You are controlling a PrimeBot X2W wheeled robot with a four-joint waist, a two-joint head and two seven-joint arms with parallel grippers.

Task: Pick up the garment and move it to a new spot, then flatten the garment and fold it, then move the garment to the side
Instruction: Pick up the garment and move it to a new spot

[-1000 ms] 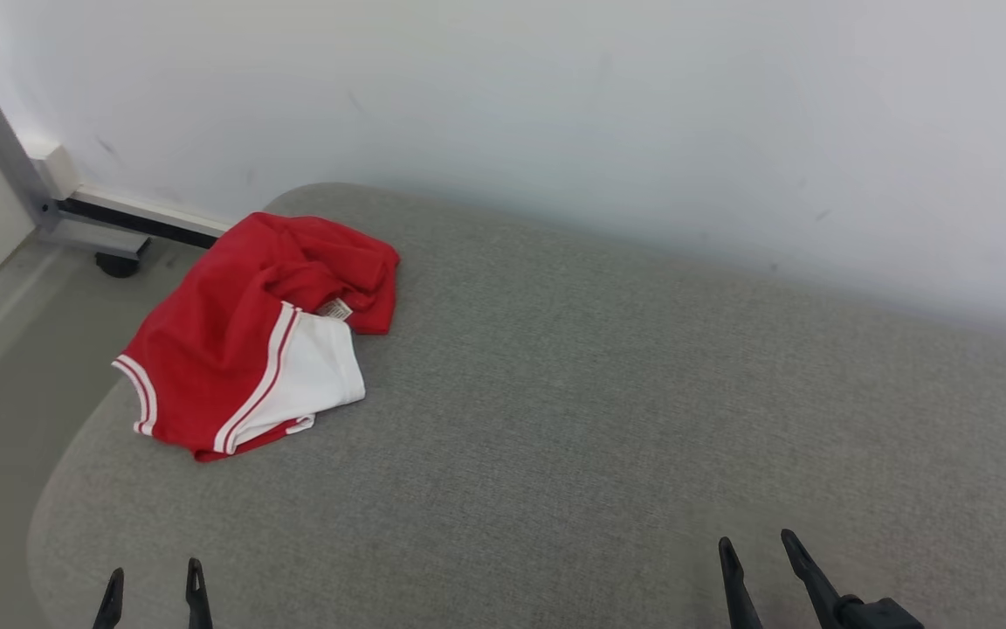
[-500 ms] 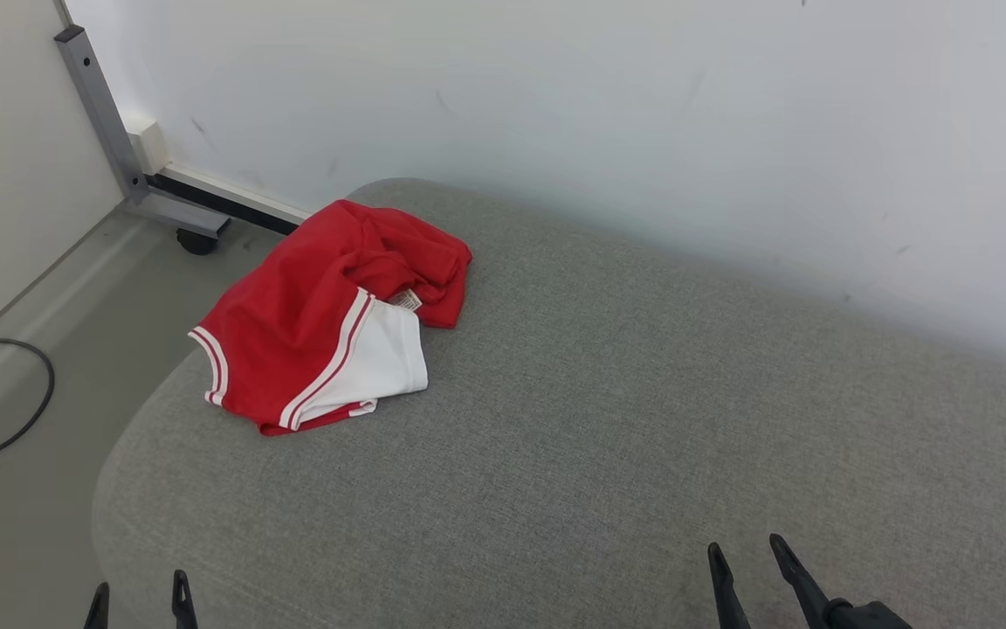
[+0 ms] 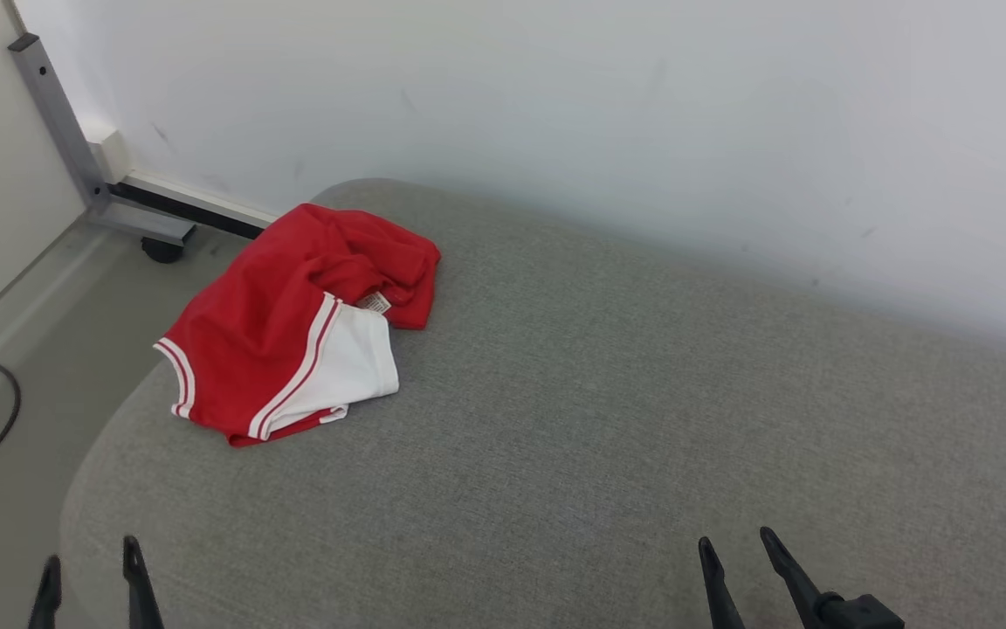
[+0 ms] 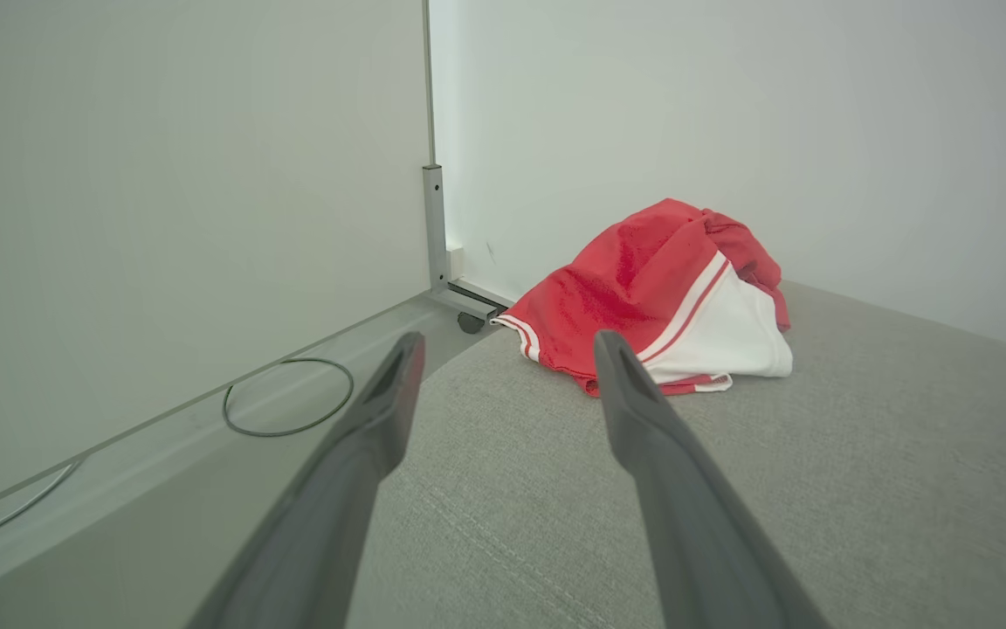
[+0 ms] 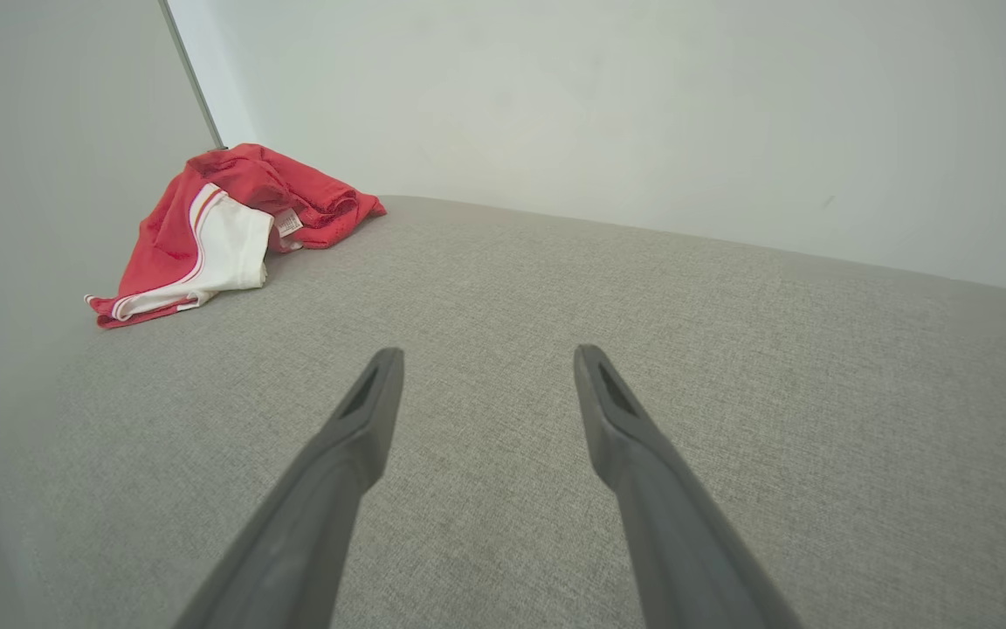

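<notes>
Grippers: your left gripper and right gripper spread, empty.
Ahead: garment, well beyond left gripper; cable leftward.
Surface: grey cushion, white wall.

The left end effector and right end effector hang low, fingers spread apart, both empty.

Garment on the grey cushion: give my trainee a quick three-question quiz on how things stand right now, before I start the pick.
1. True or false: the garment lies flat and neatly folded in the middle of the grey cushion.
2. Pick one. The jaws of the left gripper are: A) shut on the garment; B) open, holding nothing; C) pressed down on the white label.
3. Fill in: of the two grippers, the ____ one is nearer the garment.

Key: 1 false, it lies crumpled at the cushion's far left corner; 2 B; 3 left.
</notes>
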